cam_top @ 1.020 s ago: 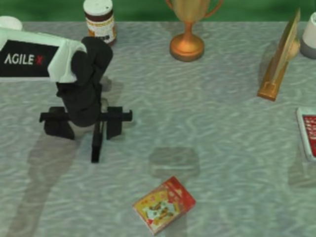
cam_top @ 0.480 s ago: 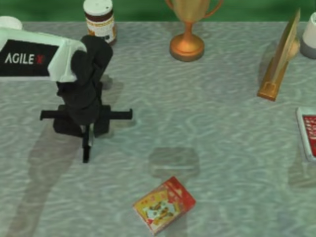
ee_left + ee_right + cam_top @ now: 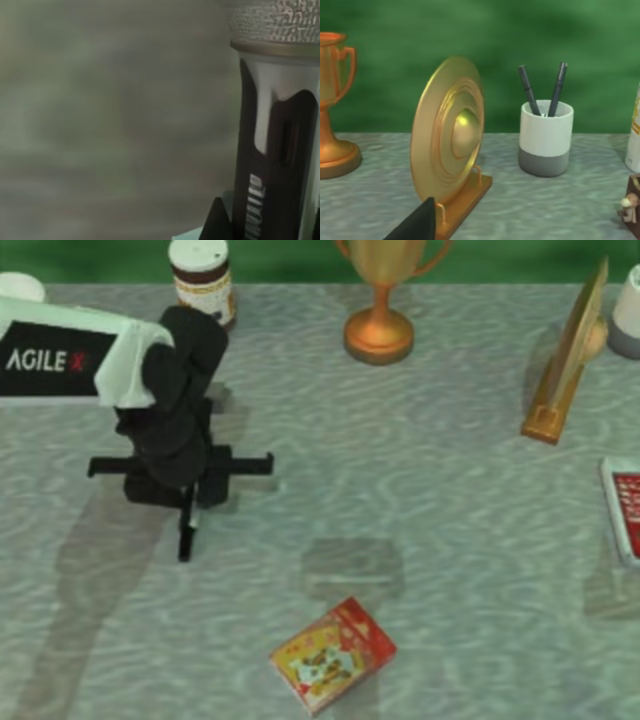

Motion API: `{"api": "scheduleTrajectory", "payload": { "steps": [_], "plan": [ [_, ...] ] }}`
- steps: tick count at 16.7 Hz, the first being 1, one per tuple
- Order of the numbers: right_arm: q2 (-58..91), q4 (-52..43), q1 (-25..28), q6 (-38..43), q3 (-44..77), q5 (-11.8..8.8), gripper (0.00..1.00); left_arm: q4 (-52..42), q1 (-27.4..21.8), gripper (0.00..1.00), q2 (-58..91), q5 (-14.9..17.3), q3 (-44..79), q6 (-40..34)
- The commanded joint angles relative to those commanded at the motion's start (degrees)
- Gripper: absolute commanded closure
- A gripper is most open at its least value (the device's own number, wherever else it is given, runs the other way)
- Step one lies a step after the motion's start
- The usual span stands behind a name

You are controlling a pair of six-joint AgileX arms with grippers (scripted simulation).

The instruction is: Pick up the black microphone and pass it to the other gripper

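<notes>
From above, the left gripper (image 3: 186, 502) is hanging over the left half of the table (image 3: 450, 540), its fingers pinching the black microphone (image 3: 186, 535), whose slim handle is sticking out below the claw toward the near edge while the head is hiding under the arm. The shadow lying apart from the handle is suggesting the piece is off the surface, though that is only a reading. The stick is looking stiff, light and smooth, so I judge it is likely to twist or slide if gripped near one end; the free length of handle is offering the obvious place for a second hold. The surface is a mottled grey slab with a card box (image 3: 332, 653) near the front, a trophy (image 3: 380, 300) and a jar (image 3: 202, 280) along the back, a gold plaque (image 3: 570, 355) at the right, and open room in the middle for a handover. In the left wrist view, the silver mesh head (image 3: 274, 22) is filling one side, with the dark body running down between the fingers; the rest is blurred table. In the right wrist view, only one finger (image 3: 417, 224) of the right gripper is showing, so I cannot tell its opening; it is facing the plaque, a pen cup (image 3: 545, 137) and a green backdrop.
</notes>
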Motion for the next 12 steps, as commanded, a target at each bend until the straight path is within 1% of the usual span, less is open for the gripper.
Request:
{"api": "scheduleTrajectory", "payload": {
  "steps": [2,5,8,12],
  "plan": [
    [0.0,0.0,0.0,0.0,0.0,0.0,0.00,5.3,0.1,1.00,-1.1,1.9,-1.2,1.2],
    [0.0,0.0,0.0,0.0,0.0,0.0,0.00,16.3,0.4,1.00,-3.2,5.9,-4.0,3.6],
    [0.0,0.0,0.0,0.0,0.0,0.0,0.00,30.5,0.8,1.00,-5.7,10.7,-8.1,6.6],
    [0.0,0.0,0.0,0.0,0.0,0.0,0.00,51.7,1.5,1.00,-10.1,17.7,-14.5,10.8]
  ]
}}
